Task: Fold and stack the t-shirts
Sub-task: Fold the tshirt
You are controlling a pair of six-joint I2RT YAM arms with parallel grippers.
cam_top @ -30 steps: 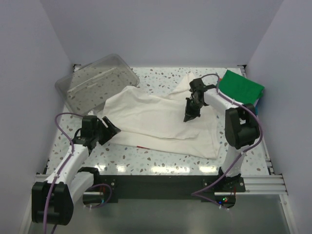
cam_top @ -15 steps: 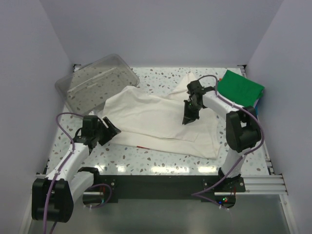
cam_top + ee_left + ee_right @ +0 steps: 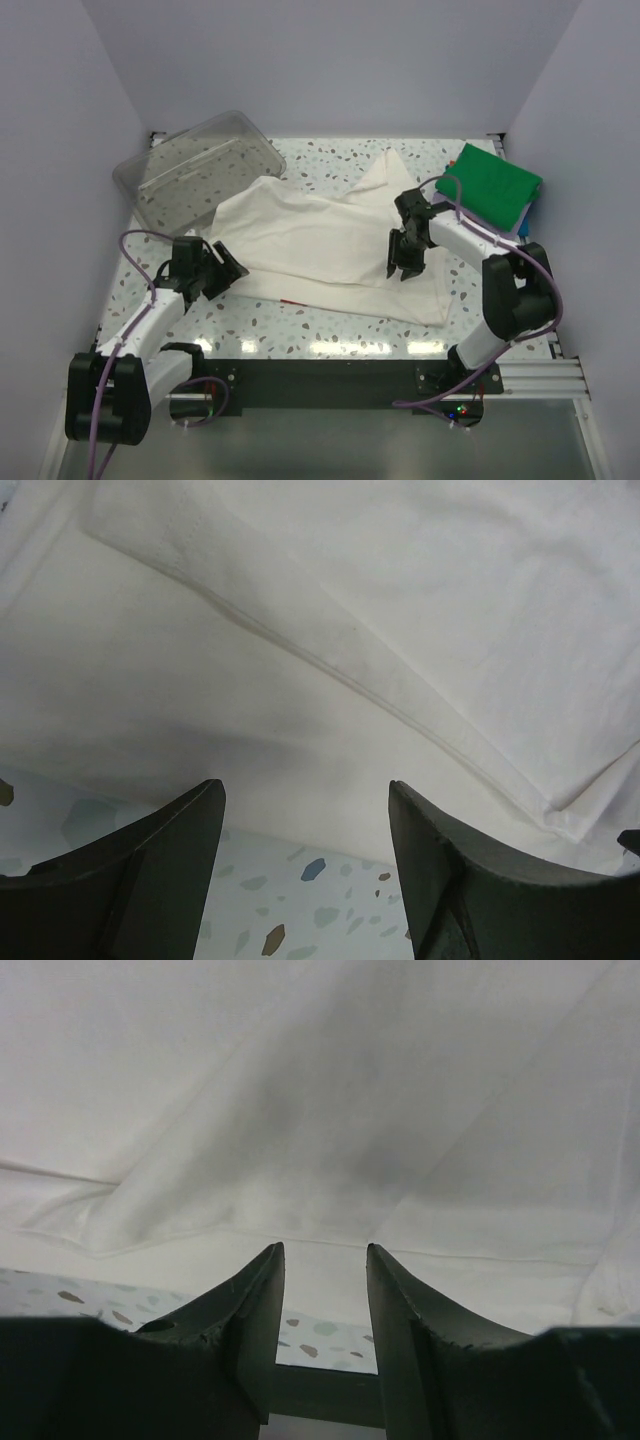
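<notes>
Lying spread on speckled table point(image 3: 330, 165): cream shirt point(image 3: 320, 235); left gripper point(image 3: 232, 265) at its near-left edge, fingers spread, empty; right gripper point(image 3: 402, 272) over its right side, fingers apart, empty.

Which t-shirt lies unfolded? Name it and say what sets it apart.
The cream-white t-shirt, spread loosely and creased across the middle. The green t-shirt at the far right is folded flat into a neat rectangle.
</notes>
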